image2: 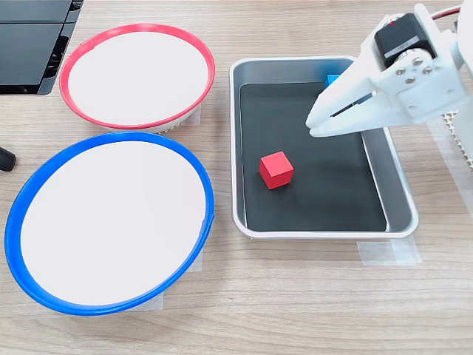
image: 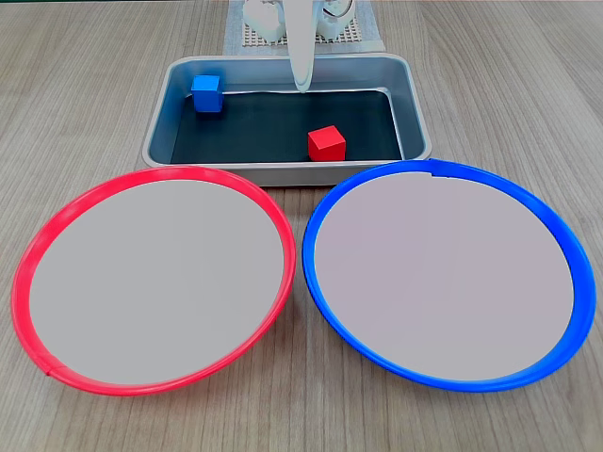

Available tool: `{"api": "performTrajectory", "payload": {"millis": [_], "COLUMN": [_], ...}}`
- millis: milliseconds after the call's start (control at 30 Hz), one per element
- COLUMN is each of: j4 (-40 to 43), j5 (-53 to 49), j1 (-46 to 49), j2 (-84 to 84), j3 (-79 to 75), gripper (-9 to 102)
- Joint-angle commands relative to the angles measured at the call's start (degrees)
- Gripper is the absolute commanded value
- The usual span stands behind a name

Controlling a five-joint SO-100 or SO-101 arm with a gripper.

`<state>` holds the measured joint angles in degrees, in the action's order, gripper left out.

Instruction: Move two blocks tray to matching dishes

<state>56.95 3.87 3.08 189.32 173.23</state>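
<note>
The white gripper point(image2: 314, 126) hangs above the grey metal tray point(image2: 397, 194), jaws nearly closed and empty; the small red cube point(image2: 276, 169) and small blue cube point(image: 206, 94) lie inside.

A pale wood-grain bench point(image: 85, 113) carries everything, with a white mesh mat point(image: 247, 36) at its far edge in one fixed view, a black panelled object point(image2: 29, 44) at the top-left corner of the other, and clear tape strips point(image2: 388, 253) stuck to its surface there.
</note>
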Motion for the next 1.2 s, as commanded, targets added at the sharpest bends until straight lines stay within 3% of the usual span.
{"api": "performTrajectory", "payload": {"millis": [0, 167, 233, 333, 500, 667, 833, 1033, 1167], "j4": [0.09, 0.09, 1.41, 2.55, 3.43, 7.03, 10.11, 8.35, 8.53], "j5": [-0.26, -0.18, -5.71, -23.12, -28.39, -29.0, -34.28, -35.33, -34.89], "j1": [-0.44, -0.62, -1.49, -0.35, -0.35, -0.26, -2.11, -5.19, -6.77], "j2": [1.41, 0.88, -3.43, -18.37, -50.89, -79.89, -92.29, -97.56, -100.9], "j3": [0.0, -0.18, -3.6, -15.12, -32.52, -50.27, -59.15, -61.08, -63.19], "gripper": [0, 0, 0, 0, 0, 19, 28, 24, 4]}}
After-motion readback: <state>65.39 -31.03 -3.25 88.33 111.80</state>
